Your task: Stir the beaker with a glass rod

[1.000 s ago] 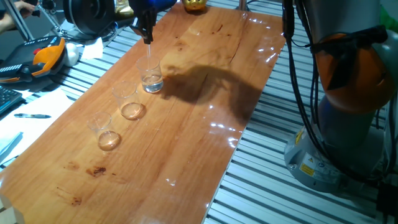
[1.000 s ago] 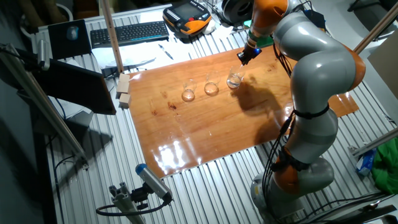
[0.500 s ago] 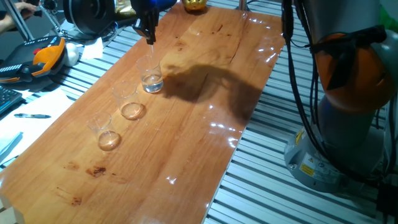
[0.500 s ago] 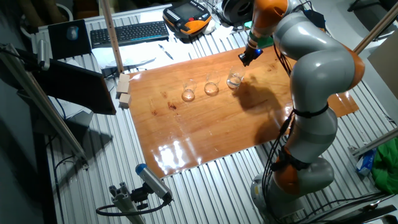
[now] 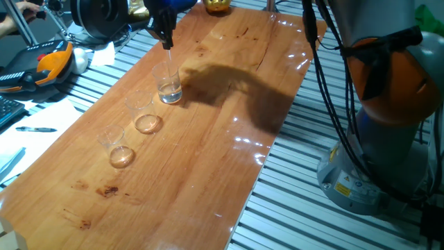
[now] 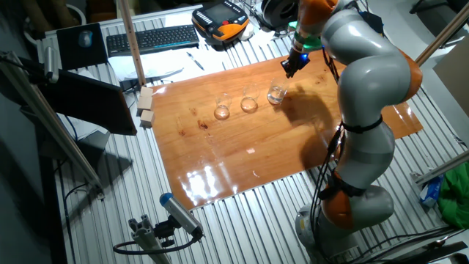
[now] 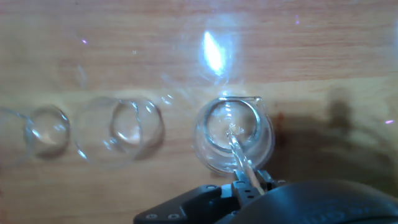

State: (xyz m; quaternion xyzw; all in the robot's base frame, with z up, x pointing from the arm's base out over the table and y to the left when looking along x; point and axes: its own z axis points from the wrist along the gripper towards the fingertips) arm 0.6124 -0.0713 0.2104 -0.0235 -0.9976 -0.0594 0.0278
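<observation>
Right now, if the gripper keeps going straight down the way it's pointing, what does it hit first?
The gripper points down at the beaker. The glass rod it holds would probably reach the beaker's bottom first; depth is unclear.

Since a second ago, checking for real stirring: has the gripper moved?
Hardly. The gripper with the glass rod is still in about the same place over the beaker, which stayed put.

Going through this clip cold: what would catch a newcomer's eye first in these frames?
Probably the big grey-and-orange arm bent over the glossy wooden table, its gripper holding a thin glass rod down into the beaker at the end of a row of three. The other two beakers, clear, stand untouched beside it.
</observation>
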